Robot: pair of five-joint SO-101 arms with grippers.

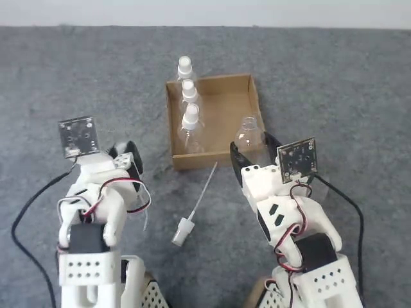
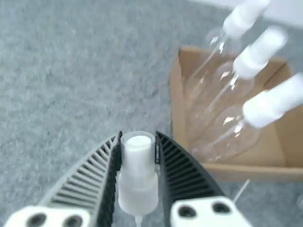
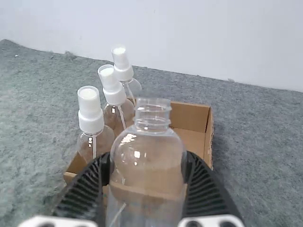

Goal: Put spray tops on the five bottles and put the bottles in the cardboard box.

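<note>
Grey carpet (image 1: 321,83) covers the table up to a white wall (image 1: 205,11). The left gripper (image 2: 138,142) pinches a spray top (image 2: 137,179). The right gripper (image 1: 252,149) clamps an uncapped bottle (image 1: 249,128) at the cardboard box's (image 1: 196,160) front right corner. Three capped bottles (image 1: 191,125) stand inside along its left wall. A loose spray top (image 1: 182,231) lies on the carpet before the box.

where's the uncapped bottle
High view: the uncapped bottle is between the fingers of the right gripper, at the near right corner of the cardboard box.
</note>
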